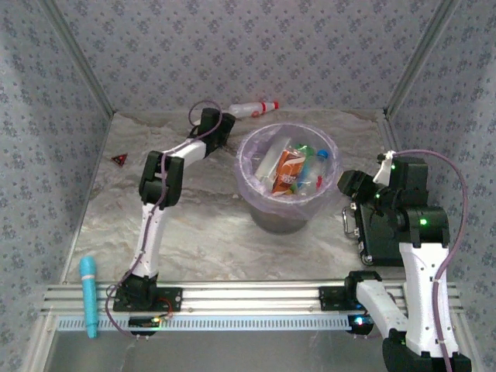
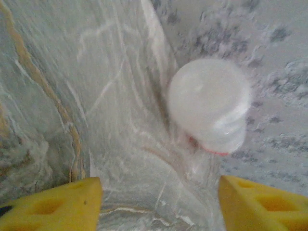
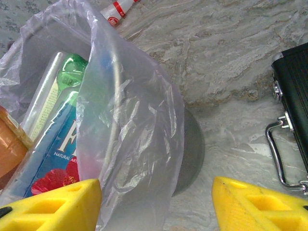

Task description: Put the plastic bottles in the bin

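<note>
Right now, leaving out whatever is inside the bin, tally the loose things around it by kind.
plastic bottle: 1
red triangle: 1
light blue stick: 1
black case: 1
Total: 4

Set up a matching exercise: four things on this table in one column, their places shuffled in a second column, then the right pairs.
Things:
1. loose bottle
2. bin
3. light blue stick
4. red triangle

Places:
A. near left corner
B. left side, farther back
C. far edge, lying down
D. in the middle, upright

Pairs: 1-C, 2-D, 3-A, 4-B
</note>
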